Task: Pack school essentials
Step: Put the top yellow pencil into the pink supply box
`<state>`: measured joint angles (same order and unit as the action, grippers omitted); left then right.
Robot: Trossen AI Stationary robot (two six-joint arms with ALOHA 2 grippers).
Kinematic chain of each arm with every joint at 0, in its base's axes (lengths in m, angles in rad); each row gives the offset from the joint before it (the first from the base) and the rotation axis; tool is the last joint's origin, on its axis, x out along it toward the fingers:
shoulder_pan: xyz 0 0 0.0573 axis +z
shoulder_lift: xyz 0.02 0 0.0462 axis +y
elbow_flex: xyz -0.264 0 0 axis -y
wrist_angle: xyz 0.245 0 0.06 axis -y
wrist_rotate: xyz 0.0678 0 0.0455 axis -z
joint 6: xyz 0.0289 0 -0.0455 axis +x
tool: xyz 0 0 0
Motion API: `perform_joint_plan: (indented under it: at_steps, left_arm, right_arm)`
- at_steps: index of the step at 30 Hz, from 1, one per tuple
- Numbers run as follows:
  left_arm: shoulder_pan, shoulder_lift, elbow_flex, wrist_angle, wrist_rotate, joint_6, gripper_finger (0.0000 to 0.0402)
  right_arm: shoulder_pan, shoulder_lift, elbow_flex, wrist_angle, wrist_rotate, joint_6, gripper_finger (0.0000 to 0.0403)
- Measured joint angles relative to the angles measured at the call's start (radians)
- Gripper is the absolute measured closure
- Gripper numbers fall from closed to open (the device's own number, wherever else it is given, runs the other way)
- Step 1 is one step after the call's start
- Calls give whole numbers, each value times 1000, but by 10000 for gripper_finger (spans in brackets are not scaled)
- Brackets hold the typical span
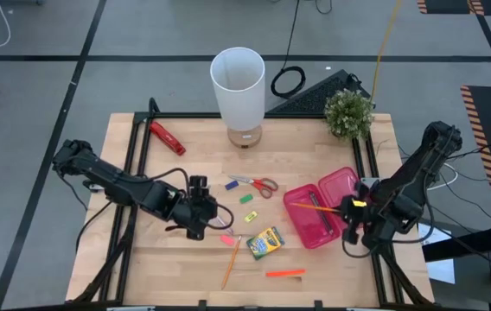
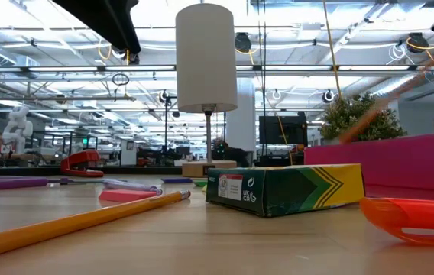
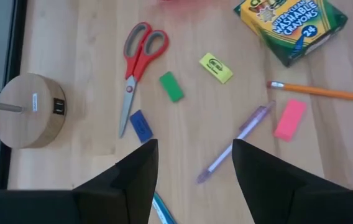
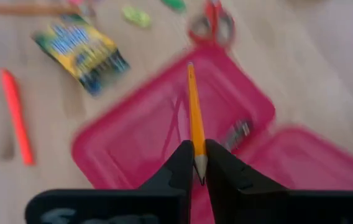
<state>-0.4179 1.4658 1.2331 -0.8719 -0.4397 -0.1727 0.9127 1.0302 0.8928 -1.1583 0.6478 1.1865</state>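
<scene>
Tabletop: right pincer [image 4: 195, 163] gripping pencil [image 4: 193, 106].

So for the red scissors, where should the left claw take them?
Probably at the narrow neck where the red handles meet the blades of the scissors, coming straight down. They lie flat and closed, so the neck fits between the fingers; the handle loops are wider. The left claw hovers open nearby.

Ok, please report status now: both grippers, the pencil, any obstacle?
Right gripper shut on orange pencil, above open pink plastic case. Left gripper open over purple pen. No obstacle seen.
</scene>
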Motion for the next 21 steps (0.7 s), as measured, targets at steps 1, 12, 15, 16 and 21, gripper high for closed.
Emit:
perform_joint_plan:
  at_steps: [1,12,15,16,21]
  left_arm:
    - [-4,0,0,0,0,-7,192]
    - [-44,0,0,3,-5,-73,192]
    - [-53,0,0,4,-6,-73,192]
    - [-56,0,0,4,-6,-72,192]
    - [-54,0,0,5,-6,-67,192]
  right_arm:
    - [0,0,0,-27,-26,32,383]
    - [-17,39,0,-132,-48,184,383]
    - [-27,68,0,-135,-48,191,383]
    - [-33,79,0,-134,-48,191,383]
    - [-61,121,0,-134,-49,182,382]
